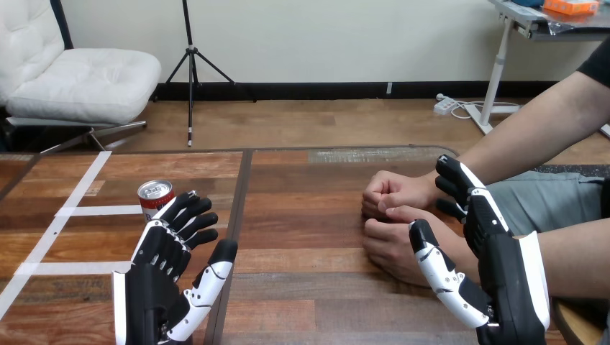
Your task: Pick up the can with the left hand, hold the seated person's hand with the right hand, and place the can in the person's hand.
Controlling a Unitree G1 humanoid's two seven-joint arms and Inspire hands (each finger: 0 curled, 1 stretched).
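A red can (154,197) with a silver top stands upright on the wooden table (302,215) at the left. My left hand (167,266) is raised just in front of the can, open, its fingertips partly covering the can's lower side. The person's two hands rest on the table at the right, both curled into loose fists: the far one (392,192) and the near one (388,241). My right hand (496,251) is open beside the near fist, fingers and thumb (439,269) in front of the person's wrists, not closed round it.
White tape lines (79,210) cross the table's left part. A dark seam (241,215) runs down the table's middle. The person's forearms (547,122) come in from the right edge.
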